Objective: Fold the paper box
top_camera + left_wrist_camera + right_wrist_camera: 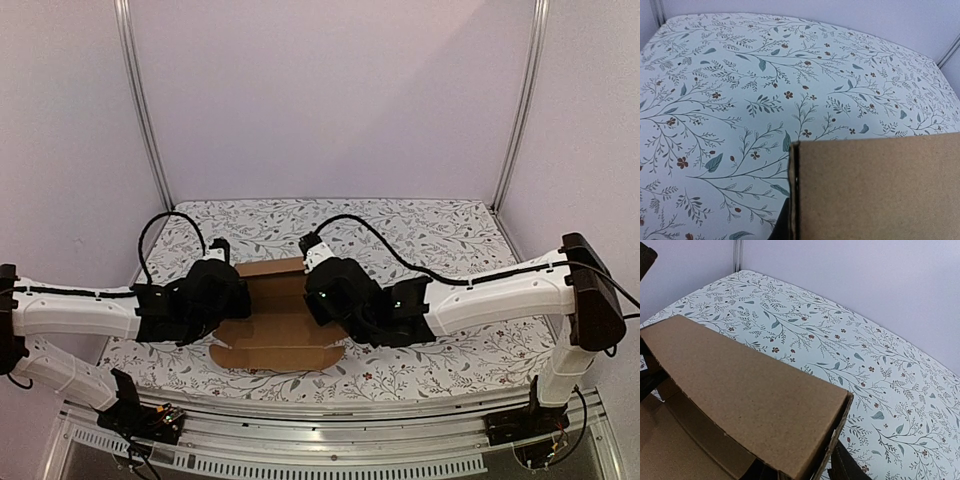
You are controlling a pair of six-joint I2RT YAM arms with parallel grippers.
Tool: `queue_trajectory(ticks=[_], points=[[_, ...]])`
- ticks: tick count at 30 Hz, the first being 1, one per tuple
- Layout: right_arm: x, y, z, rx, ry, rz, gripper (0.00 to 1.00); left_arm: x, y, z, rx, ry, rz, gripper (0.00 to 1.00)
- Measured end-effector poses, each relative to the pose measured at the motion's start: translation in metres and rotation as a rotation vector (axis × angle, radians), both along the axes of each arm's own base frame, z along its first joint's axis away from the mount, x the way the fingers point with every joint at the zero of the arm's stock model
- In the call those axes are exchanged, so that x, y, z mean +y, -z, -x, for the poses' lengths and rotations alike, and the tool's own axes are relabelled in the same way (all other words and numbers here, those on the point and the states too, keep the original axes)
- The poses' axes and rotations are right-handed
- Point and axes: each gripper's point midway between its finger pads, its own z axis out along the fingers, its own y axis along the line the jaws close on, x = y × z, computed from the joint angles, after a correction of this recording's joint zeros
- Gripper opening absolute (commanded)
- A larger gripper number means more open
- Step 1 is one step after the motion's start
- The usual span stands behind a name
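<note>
The paper box (280,325) is a brown cardboard piece lying in the middle of the table, with its back panel (272,267) raised. My left gripper (232,285) sits at the box's left side and my right gripper (315,285) at its right side. In the left wrist view the raised panel (875,190) fills the lower right. One black finger (780,225) presses its left side wall from outside, and the other finger is hidden. In the right wrist view the panel (745,390) slants across. A black finger (845,465) lies outside its right wall.
A floral cloth (420,235) covers the table. Pale walls and two aluminium posts (145,110) (520,100) close the back. A metal rail (330,420) runs along the near edge, with the arm bases at both ends.
</note>
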Motion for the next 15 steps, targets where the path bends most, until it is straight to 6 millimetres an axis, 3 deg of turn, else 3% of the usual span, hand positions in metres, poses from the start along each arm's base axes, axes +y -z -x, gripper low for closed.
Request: queue_trajectory(ticks=[7, 11, 15], points=[[0.004, 0.006, -0.007, -0.026, 0.051, 0.020, 0.18, 0.006, 0.007, 0.002, 0.016, -0.049, -0.006, 0.00], [0.004, 0.009, -0.011, -0.040, 0.084, 0.018, 0.00, 0.008, 0.009, 0.002, 0.027, -0.077, -0.005, 0.00], [0.002, 0.010, -0.016, -0.056, 0.129, -0.005, 0.00, 0.006, 0.008, 0.002, 0.035, -0.090, 0.002, 0.00]])
